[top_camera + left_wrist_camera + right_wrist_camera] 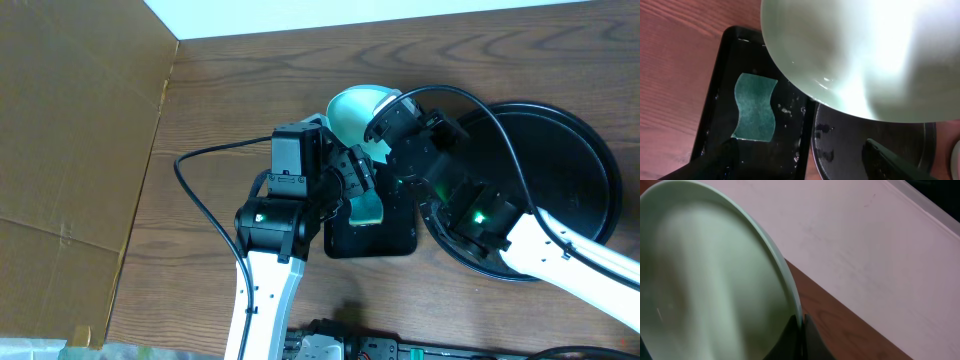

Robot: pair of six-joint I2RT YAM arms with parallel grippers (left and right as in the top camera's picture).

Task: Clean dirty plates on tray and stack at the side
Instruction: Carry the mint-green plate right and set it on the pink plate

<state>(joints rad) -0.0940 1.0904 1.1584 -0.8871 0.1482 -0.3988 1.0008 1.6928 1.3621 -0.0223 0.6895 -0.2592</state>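
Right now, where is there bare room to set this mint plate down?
Bare wood between the cardboard and the left arm, crossed only by a black cable. The right half of the round tray looks bare too. Crowded in the middle: sponge tray, plate, left gripper and right gripper bunch together.

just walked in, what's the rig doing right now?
The right gripper is shut on the rim of a pale mint plate, holding it tilted in the air. The left gripper hangs open above the green sponge in the small rectangular tray, holding nothing. The round black tray sits beside it.
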